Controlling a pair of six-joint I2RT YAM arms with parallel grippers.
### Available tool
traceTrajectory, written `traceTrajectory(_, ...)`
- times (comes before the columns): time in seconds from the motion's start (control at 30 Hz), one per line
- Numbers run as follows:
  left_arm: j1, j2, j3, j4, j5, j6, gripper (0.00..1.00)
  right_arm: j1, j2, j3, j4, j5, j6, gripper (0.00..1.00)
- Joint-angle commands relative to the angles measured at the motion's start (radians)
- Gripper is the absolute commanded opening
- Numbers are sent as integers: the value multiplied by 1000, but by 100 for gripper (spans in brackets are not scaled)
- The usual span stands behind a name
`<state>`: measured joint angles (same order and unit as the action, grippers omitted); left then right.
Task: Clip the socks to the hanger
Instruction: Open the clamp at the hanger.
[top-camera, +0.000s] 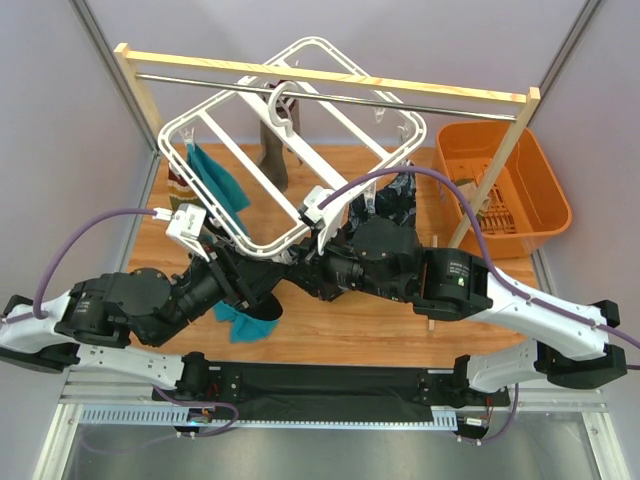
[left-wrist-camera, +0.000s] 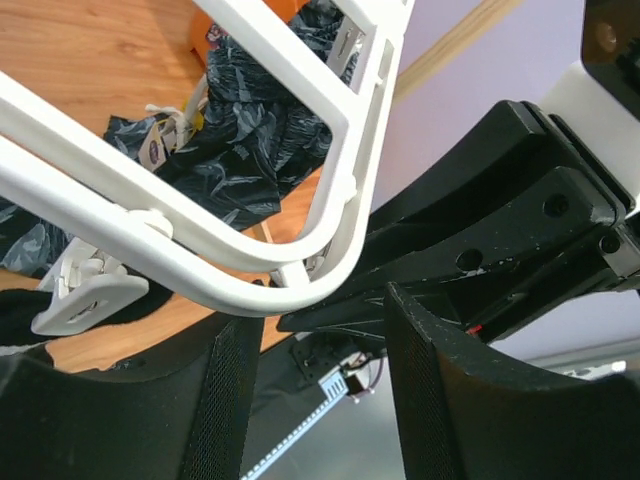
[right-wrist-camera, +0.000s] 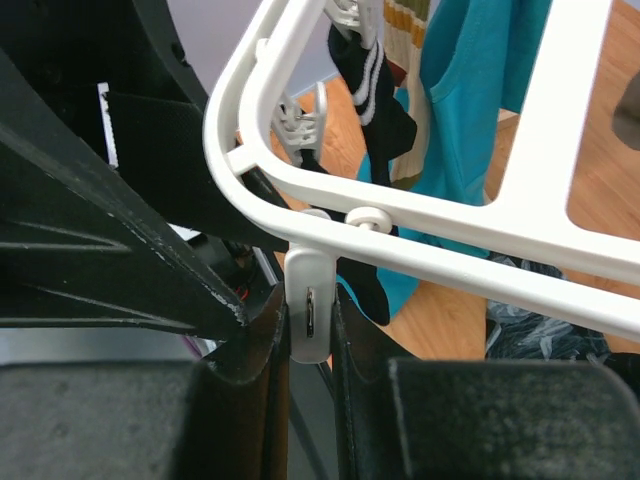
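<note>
The white hanger (top-camera: 330, 95) hangs tilted from the rail. A teal sock (top-camera: 218, 182) and a grey-brown sock (top-camera: 272, 158) dangle from its clips. Another teal sock (top-camera: 240, 322) lies on the table under my left arm. My right gripper (right-wrist-camera: 308, 335) is shut on a white clip (right-wrist-camera: 308, 300) at the hanger's near corner. Behind that clip hang the teal sock (right-wrist-camera: 470, 110), a black sock (right-wrist-camera: 375, 95) and a beige striped sock (right-wrist-camera: 405, 20). My left gripper (left-wrist-camera: 320, 395) stands open just under the hanger's rounded corner (left-wrist-camera: 260, 285), with nothing between its fingers.
A wooden rack with a metal rail (top-camera: 330, 88) carries the hanger. An orange basket (top-camera: 520, 185) stands at the back right. A dark glossy patterned cloth (top-camera: 395, 205) lies beyond the right wrist. Both arms crowd together at the hanger's near corner.
</note>
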<state>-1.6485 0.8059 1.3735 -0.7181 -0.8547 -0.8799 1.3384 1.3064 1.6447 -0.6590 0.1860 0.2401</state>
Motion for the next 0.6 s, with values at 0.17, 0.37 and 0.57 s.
traceTrajectory(0.17, 3, 7, -45, 47, -182, -214, 58, 11, -27, 6, 6, -45, 28, 0)
traceTrajectory(0.37, 3, 2, -68, 102, -216, -228, 57, 13, -24, 4, 4, -54, 25, 0)
traceTrajectory(0.57, 3, 33, -42, 100, -225, -257, 57, 15, -13, 9, 6, -69, 21, 0)
